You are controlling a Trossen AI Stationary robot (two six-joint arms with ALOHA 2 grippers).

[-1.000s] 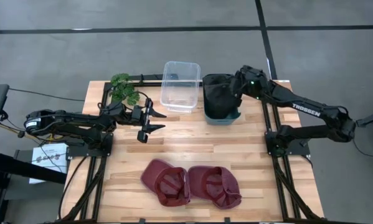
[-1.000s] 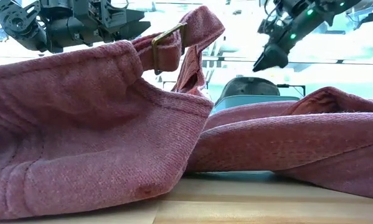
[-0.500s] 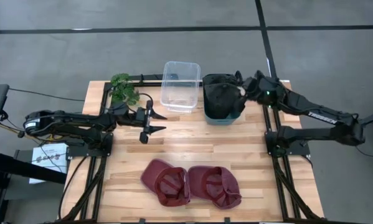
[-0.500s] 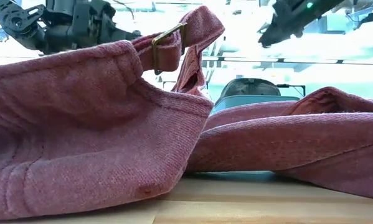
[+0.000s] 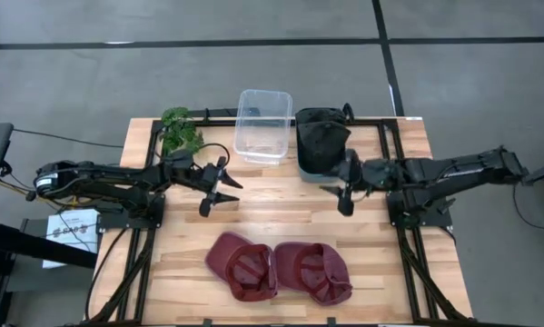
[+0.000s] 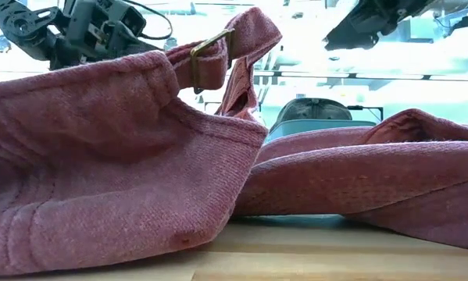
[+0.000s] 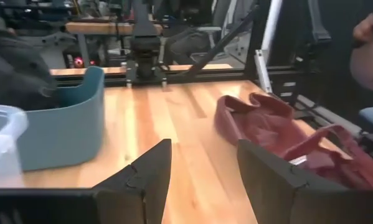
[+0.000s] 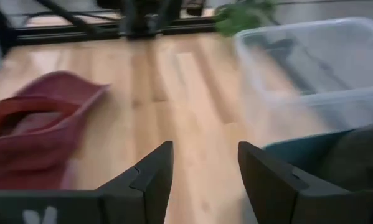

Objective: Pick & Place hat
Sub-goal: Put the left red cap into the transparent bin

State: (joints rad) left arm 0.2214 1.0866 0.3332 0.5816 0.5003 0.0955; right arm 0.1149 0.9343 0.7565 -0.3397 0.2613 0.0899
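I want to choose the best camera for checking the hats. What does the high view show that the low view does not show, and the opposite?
Only the high view shows the whole layout: two red hats side by side near the table's front edge, the clear container, the plant, and both open pincers, left and right, hovering empty. Only the low view shows one hat's brass buckle and the fabric weave up close. Both show the hats and the teal bin holding a dark hat.
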